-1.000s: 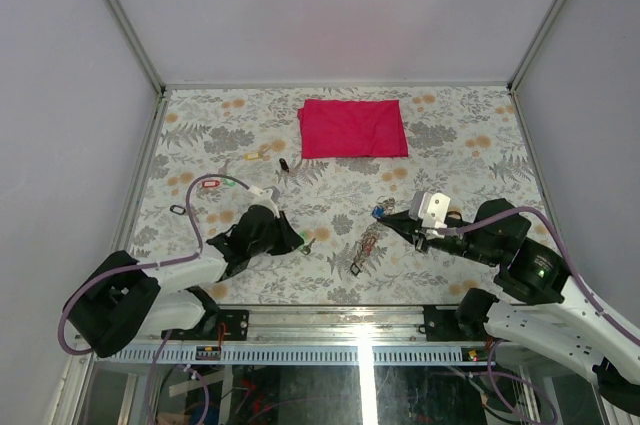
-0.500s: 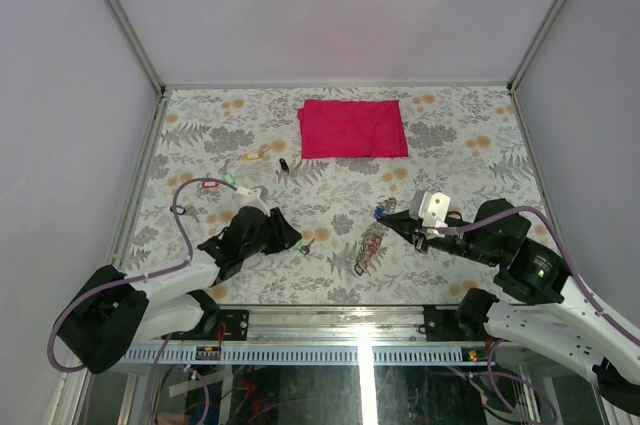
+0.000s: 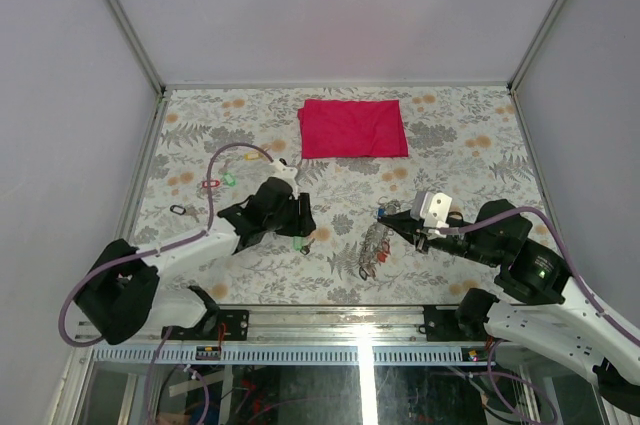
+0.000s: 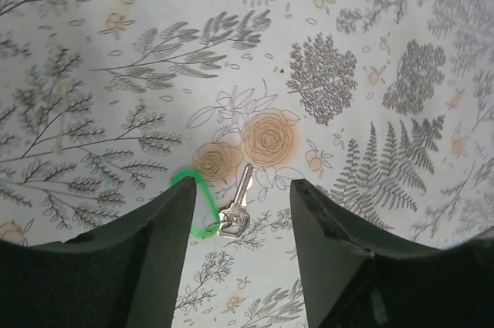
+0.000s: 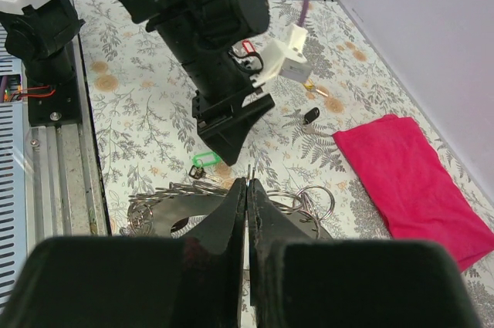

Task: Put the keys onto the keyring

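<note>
Keyring (image 3: 372, 245): hung from the right gripper, well above the table (image 3: 450, 145).
Green-tagged key (image 4: 235, 214): lay flat between the left fingers, untouched.
Left gripper (image 4: 243, 185): jaws stood apart, holding nothing.
Right gripper (image 5: 247, 183): jaws were shut on the keyring, holding it up.
Red cloth (image 3: 353, 128): lay farthest back.

No legible text, brand, number or sign in any view.
Green key tag (image 5: 202, 160) — face too small to read.
Red key tag (image 5: 247, 48), black key tag (image 5: 311, 116) — likewise too small to tell.
Counter (image 3: 450, 135) cover — floral print only, no lettering among it.
</note>
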Action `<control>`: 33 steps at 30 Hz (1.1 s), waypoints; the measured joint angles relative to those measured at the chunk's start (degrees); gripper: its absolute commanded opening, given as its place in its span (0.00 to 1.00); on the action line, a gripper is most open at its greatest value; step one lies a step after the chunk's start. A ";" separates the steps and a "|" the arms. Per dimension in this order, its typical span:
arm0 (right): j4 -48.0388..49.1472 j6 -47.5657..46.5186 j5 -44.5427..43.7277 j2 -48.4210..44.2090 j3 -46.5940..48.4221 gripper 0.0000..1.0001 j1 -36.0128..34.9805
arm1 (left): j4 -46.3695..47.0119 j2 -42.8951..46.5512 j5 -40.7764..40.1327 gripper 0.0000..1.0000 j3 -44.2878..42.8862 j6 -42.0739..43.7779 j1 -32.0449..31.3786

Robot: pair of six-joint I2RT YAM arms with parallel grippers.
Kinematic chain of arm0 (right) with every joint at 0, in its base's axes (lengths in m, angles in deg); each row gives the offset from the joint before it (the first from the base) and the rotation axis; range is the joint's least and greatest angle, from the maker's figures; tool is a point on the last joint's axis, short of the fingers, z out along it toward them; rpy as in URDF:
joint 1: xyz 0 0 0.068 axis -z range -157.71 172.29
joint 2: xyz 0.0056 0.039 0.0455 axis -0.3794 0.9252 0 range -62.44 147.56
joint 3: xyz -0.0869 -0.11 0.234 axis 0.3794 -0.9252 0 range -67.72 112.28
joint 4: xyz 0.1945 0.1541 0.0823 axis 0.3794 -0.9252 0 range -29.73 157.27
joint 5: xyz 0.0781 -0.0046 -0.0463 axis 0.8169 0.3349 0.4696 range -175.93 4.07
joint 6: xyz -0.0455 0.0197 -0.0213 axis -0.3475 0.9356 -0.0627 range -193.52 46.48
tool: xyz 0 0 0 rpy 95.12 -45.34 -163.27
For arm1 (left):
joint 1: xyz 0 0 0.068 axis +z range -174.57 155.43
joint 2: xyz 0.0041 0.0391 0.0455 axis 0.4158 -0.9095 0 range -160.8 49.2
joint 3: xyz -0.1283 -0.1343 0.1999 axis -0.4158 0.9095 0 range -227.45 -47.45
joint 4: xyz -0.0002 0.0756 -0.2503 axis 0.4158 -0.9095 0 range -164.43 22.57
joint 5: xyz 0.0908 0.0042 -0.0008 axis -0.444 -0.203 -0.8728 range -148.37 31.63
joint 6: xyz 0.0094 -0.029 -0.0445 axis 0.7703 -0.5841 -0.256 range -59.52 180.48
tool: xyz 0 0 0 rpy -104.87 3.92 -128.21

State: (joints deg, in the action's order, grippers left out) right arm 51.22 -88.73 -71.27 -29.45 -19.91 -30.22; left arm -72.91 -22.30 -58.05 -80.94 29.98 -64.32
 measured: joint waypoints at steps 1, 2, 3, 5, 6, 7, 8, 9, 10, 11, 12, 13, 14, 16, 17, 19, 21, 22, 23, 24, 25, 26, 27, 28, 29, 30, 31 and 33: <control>0.00 0.02 0.00 0.00 0.00 0.00 0.00 | -1.05 -1.55 0.68 0.56 -1.79 1.64 -0.17; 0.00 0.02 0.00 0.02 0.00 0.00 0.00 | -1.95 -2.56 1.05 0.56 -2.91 2.71 -0.35; 0.00 0.02 0.00 0.02 0.00 0.00 0.00 | -3.43 -3.80 1.84 0.57 -4.28 4.31 -0.39; 0.00 0.02 0.00 0.02 0.00 0.00 0.00 | -5.99 -5.79 3.32 0.57 -6.16 6.58 -0.44; -0.02 0.02 0.00 0.02 0.00 0.00 0.00 | -7.58 -7.13 4.35 0.57 -7.32 7.85 -0.42; -0.02 0.02 0.00 0.02 0.00 0.00 0.00 | -8.90 -8.33 5.22 0.57 -8.28 8.94 -0.42; -0.02 0.02 0.02 0.02 0.00 0.00 0.00 | -10.40 -9.55 6.23 0.57 -9.25 10.10 -0.42; -0.02 0.02 0.02 0.02 0.00 0.00 0.00 | -11.93 -10.82 7.13 0.57 -10.21 11.26 -0.42; -0.02 0.02 0.02 0.07 0.00 0.00 0.00 | -12.85 -11.93 7.91 0.57 -10.88 12.13 -0.39; 0.00 0.02 0.04 0.09 0.00 0.00 0.00 | -13.86 -13.18 8.90 0.57 -11.58 13.05 -0.39; -0.02 0.04 0.04 0.15 0.00 0.00 0.00 | -14.64 -14.14 9.84 0.57 -11.98 13.90 -0.39; -0.02 0.04 0.04 0.22 0.00 0.00 0.00 | -15.50 -14.78 10.47 0.57 -12.24 14.64 -0.39; -0.02 0.07 0.04 0.28 0.00 0.00 0.00 | -16.22 -15.21 10.99 0.57 -12.48 15.19 -0.39; -0.02 0.15 0.04 0.35 0.00 0.00 0.00 | -17.53 -15.98 11.91 0.55 -13.03 16.33 -0.39; -0.02 0.20 0.04 0.37 0.00 0.00 0.00 | -18.14 -16.28 12.28 0.54 -13.40 16.72 -0.39; -0.02 0.22 0.04 0.44 0.00 0.00 0.00 | -18.73 -17.09 12.90 0.53 -14.12 17.40 -0.39; -0.02 0.22 0.07 0.52 0.00 0.00 0.00 | -18.91 -18.05 13.51 0.51 -14.64 17.66 -0.39; 0.00 0.22 0.09 0.59 0.00 0.00 0.00 | -18.91 -18.64 13.84 0.50 -14.78 17.75 -0.39; -0.02 0.22 0.13 0.68 0.00 0.00 0.00 | -18.97 -19.12 14.10 0.49 -14.88 17.81 -0.39; -0.02 0.22 0.26 0.76 0.00 0.00 0.00 | -19.10 -19.28 14.34 0.48 -15.13 17.81 -0.37; -0.02 0.22 0.46 0.90 0.00 0.00 0.00 | -19.10 -19.45 14.51 0.47 -15.32 17.86 -0.33; -0.02 0.22 0.66 1.03 0.00 0.00 0.00 | -19.08 -19.63 14.73 0.46 -15.39 17.88 -0.33; -0.02 0.22 0.98 1.20 0.00 0.00 0.00 | -19.12 -19.74 14.91 0.44 -15.43 17.99 -0.35; -0.02 0.22 1.05 1.31 0.00 0.00 0.00 | -19.12 -19.74 14.99 0.42 -15.43 17.99 -0.33; -0.02 0.22 1.16 1.42 0.00 0.00 0.00 | -19.12 -19.74 15.02 0.40 -15.43 17.99 -0.33; 0.00 0.22 1.29 1.53 0.00 0.00 0.00 | -19.19 -19.74 15.13 0.39 -15.43 18.05 -0.33; 0.00 0.22 1.33 1.62 0.00 0.00 0.00 | -19.28 -19.74 15.17 0.37 -15.43 18.14 -0.33; 0.00 0.22 1.42 1.75 0.00 0.00 0.00 | -19.45 -19.74 15.21 0.33 -15.43 18.21 -0.35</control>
State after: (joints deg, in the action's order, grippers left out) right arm 51.22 -88.51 -69.85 -27.70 -19.91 -30.22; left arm -92.36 -42.04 -42.84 -96.37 48.19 -64.67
